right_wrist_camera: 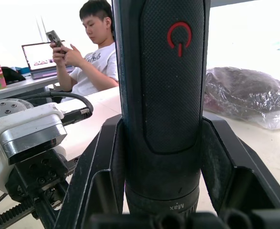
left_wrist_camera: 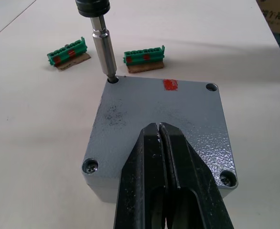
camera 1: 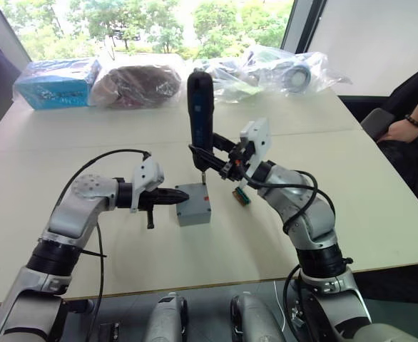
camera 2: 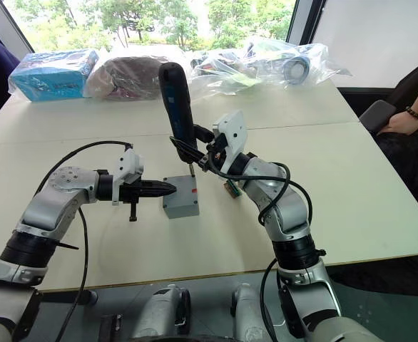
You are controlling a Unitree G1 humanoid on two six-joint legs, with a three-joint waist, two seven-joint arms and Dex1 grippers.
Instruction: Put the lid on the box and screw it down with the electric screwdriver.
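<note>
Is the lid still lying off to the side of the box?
No. The lid already sits on the box, and the electric screwdriver has its bit in one corner screw hole.

A pale worktop (camera 1: 380,206) is carrying everything here. Along its far edge, by the window, a blue packet (camera 1: 58,83) is lying at the left end. Just beside the packet, a dark bundle in clear plastic (camera 1: 138,85) is resting, and further along from the packet, clear bags (camera 2: 280,68) holding round parts are lying. Two green connector pieces (left_wrist_camera: 144,55) are sitting mid-worktop, near each other. A person holding a phone (right_wrist_camera: 90,52) is sitting beyond the worktop, a laptop (right_wrist_camera: 39,59) glowing beside them.
</note>
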